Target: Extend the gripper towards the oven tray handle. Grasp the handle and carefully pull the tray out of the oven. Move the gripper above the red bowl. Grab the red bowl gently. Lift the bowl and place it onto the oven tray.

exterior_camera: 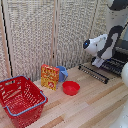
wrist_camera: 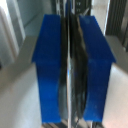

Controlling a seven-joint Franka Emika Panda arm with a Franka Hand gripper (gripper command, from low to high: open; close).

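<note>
The tool is seen clenched on a thin dark edge, judged to be the handle of the tray, at the exterior view's right. The bowl is left on the worktop. A skewed pull could jam the tray or break the grip.

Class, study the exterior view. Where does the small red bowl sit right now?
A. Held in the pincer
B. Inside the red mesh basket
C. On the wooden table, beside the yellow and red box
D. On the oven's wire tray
C: the red bowl rests on the bare wooden table, just to the exterior view's right of the yellow and red box, apart from the red mesh basket.
</note>
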